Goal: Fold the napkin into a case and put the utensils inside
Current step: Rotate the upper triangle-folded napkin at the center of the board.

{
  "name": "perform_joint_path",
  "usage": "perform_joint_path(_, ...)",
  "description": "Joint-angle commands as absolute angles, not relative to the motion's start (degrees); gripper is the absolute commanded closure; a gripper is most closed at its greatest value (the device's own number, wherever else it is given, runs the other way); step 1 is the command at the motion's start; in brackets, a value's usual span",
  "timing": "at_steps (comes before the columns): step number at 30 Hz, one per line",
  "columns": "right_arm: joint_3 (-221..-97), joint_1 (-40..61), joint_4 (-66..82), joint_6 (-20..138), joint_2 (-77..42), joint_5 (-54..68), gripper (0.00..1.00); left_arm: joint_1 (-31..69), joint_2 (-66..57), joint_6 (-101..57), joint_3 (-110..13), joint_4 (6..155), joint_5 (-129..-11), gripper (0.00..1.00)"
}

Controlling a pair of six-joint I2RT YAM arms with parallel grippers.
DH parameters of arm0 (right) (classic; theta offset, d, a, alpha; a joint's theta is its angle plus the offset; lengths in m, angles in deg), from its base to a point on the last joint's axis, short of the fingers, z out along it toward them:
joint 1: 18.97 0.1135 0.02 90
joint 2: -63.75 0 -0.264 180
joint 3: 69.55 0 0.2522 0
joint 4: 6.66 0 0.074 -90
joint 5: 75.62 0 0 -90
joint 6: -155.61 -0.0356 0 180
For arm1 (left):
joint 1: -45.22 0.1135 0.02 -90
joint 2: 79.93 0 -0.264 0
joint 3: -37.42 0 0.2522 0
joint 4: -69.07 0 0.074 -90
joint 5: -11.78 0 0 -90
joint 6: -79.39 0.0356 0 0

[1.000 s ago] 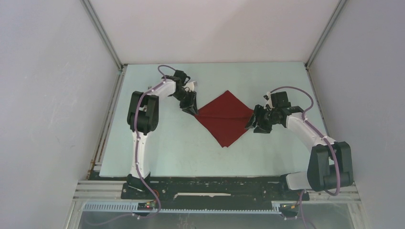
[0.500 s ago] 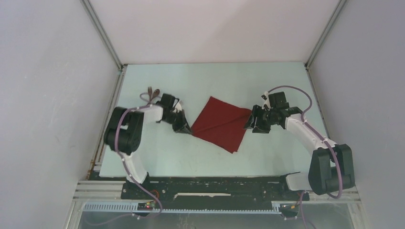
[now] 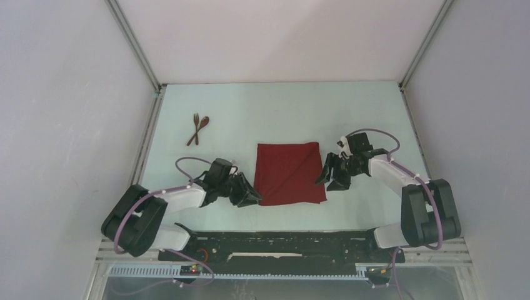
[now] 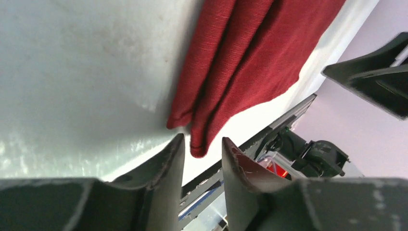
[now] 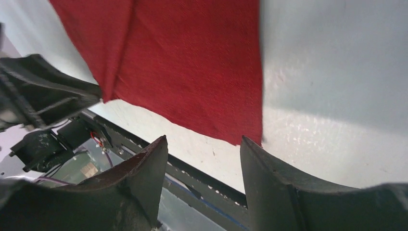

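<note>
Top view: high, behind the arm bases, looking down on the whole table (image 3: 237, 106). Left wrist: close and low, facing the napkin's (image 4: 250, 53) near left corner. Right wrist: equally close, facing its near right corner. All three share the napkin.

Plain dark red napkin (image 3: 289, 173); seemingly brown utensils (image 3: 198, 128)
</note>
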State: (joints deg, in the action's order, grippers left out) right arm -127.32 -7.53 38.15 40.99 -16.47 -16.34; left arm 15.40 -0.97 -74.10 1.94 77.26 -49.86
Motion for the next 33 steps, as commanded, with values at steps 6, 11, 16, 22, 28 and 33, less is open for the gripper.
perform_joint_path(6, -121.9, -10.2, 38.0, 41.0, -17.5, -17.6, 0.37, 14.3, -7.1, -59.5, -7.5, 96.0, -54.6, 0.45)
perform_joint_path(11, -122.0, -10.9, 37.6, 40.9, -17.5, -17.8, 0.39, 10.7, -1.6, -59.7, -10.1, 97.4, -52.7, 0.53)
perform_joint_path(16, -122.0, -11.5, 37.5, 41.3, -17.0, -17.6, 0.39, 9.7, -0.6, -59.9, -9.5, 98.8, -54.1, 0.52)
perform_joint_path(22, -122.0, -12.1, 36.9, 41.4, -16.4, -17.9, 0.39, 9.4, 2.5, -59.5, -11.3, 97.0, -55.1, 0.7)
perform_joint_path(28, -122.1, -12.3, 37.0, 41.6, -15.9, -18.0, 0.4, 9.5, 2.1, -59.3, -12.5, 97.1, -56.6, 0.89)
perform_joint_path(33, -122.1, -11.9, 36.2, 41.5, -16.9, -18.1, 0.4, 9.7, 0.7, -56.1, -15.9, 101.9, -60.0, 0.94)
